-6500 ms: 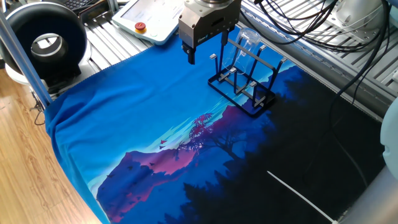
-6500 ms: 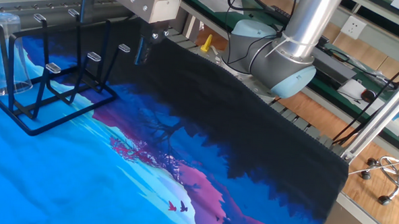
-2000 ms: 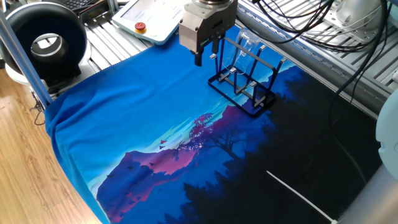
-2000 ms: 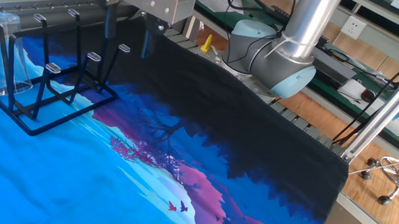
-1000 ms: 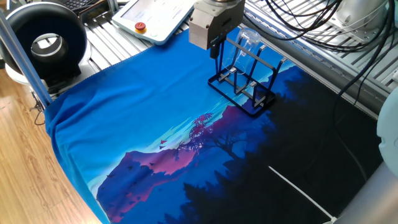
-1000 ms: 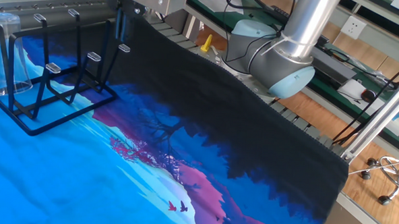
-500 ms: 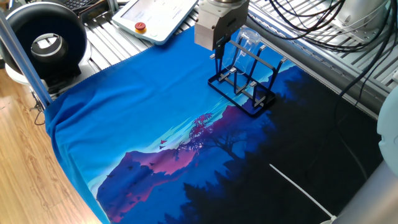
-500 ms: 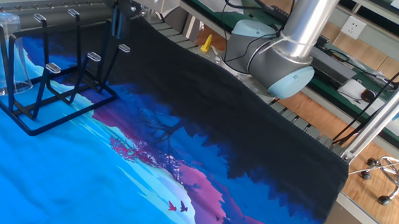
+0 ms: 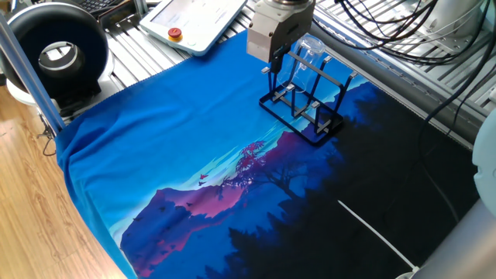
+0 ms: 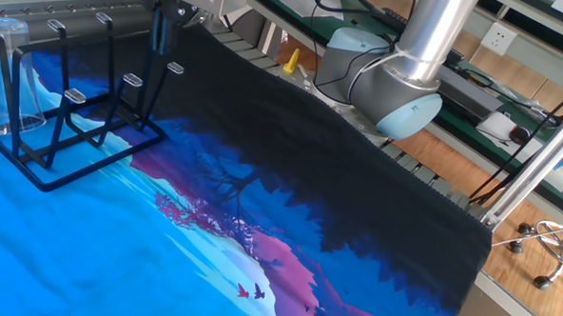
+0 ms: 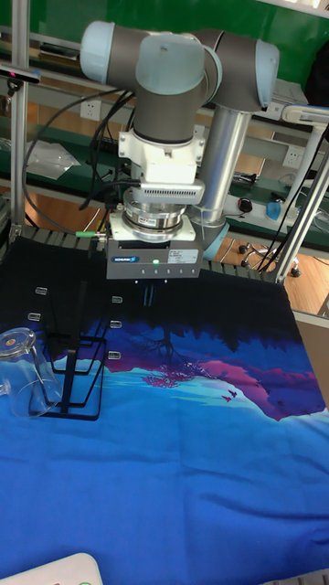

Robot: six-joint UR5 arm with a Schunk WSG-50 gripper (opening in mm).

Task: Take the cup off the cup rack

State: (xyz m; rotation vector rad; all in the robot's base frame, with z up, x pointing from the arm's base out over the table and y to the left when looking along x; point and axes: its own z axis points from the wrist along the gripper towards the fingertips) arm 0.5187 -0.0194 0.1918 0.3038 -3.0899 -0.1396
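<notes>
Approach step, nothing grasped yet: gripper [image 10: 161,31] hanging above the near end of the cup rack [image 10: 78,121], fingers drawn close together with only a thin gap, empty. Cup [image 10: 4,79] upside down over a peg at the far end of the rack, well apart from the fingertips. Next, by judgement: shift along the rack toward the cup, spread wide enough to straddle its wall, then lift straight up off the peg. Tall fixed view gives the cup's [image 11: 27,370] round base uppermost; one fixed view shows it plainly beside the gripper [image 9: 273,60] body.
</notes>
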